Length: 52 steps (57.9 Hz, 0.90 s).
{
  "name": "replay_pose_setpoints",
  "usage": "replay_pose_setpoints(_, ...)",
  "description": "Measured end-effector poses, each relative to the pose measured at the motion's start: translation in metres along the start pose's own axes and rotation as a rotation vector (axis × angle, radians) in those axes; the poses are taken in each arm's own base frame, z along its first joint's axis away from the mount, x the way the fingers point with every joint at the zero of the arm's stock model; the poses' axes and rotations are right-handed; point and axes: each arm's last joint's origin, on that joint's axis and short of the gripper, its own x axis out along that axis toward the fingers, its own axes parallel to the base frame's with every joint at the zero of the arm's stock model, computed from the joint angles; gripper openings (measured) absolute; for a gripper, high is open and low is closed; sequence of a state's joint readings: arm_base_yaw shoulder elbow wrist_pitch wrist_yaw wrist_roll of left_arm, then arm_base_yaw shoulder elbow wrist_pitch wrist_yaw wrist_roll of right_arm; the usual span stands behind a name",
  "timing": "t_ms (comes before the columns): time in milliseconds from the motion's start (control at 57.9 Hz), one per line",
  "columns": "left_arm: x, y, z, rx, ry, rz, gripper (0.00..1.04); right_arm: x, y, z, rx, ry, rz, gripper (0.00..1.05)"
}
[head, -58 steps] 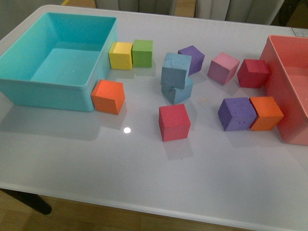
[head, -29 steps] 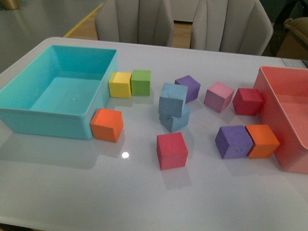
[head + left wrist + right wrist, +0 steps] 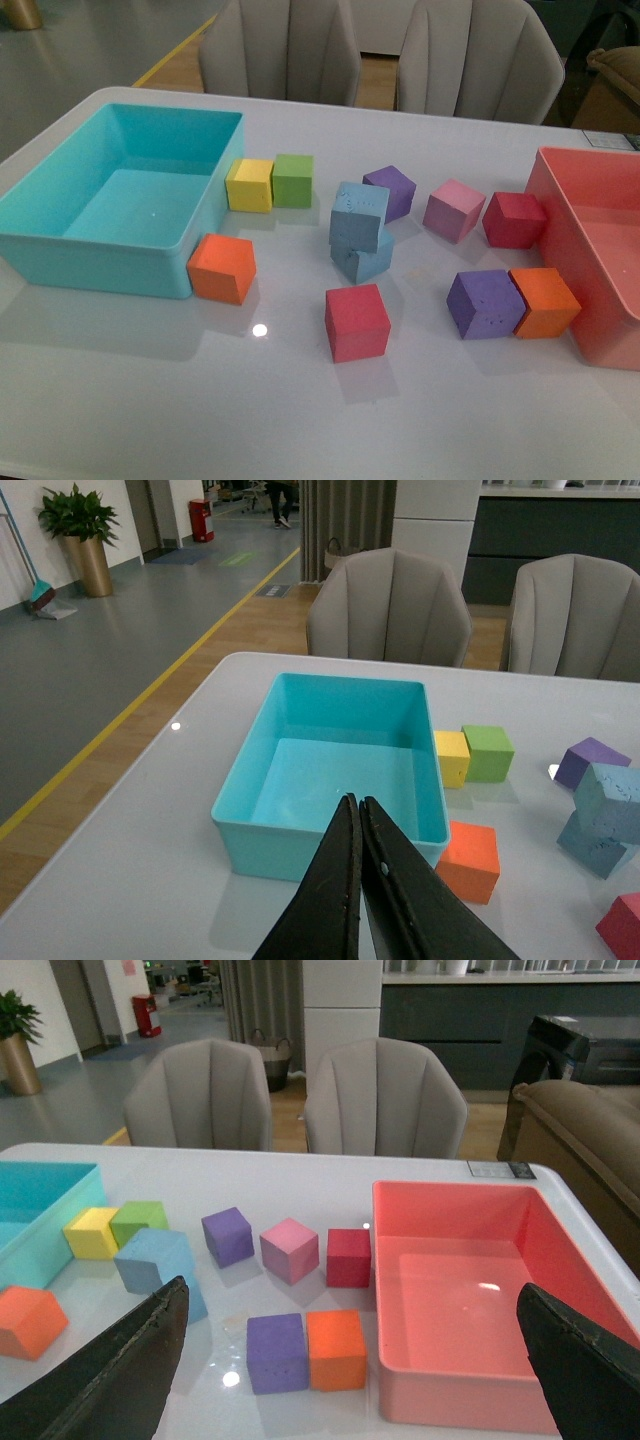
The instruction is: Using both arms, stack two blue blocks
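The two blue blocks stand stacked in the middle of the white table. The upper blue block (image 3: 360,214) sits skewed on the lower blue block (image 3: 366,259). Both show in the left wrist view, upper (image 3: 610,800) and lower (image 3: 590,844). The right wrist view shows the upper one (image 3: 153,1258); the lower one is mostly hidden. Neither arm shows in the front view. My left gripper (image 3: 355,802) is shut and empty, well back from the turquoise bin. My right gripper (image 3: 350,1295) is open and empty, well back from the blocks.
A turquoise bin (image 3: 100,266) stands at the left, a salmon bin (image 3: 562,235) at the right. Yellow (image 3: 250,185), green (image 3: 293,180), orange (image 3: 222,268), red (image 3: 357,321), purple (image 3: 485,304) and pink (image 3: 453,211) cubes surround the stack. Chairs stand behind the table.
The front view has shifted upward, so the chairs behind the table have come into sight. The blue stack and the other cubes keep their places on the table.
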State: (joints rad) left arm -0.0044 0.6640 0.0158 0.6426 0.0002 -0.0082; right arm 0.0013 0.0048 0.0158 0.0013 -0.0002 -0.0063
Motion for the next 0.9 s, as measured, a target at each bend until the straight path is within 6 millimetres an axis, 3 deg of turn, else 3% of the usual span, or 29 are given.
replay_pose_setpoints(898,-0.03,0.0,0.006,0.0,-0.022,0.0,0.02,0.0,0.0,0.0,0.0,0.0,0.0,0.96)
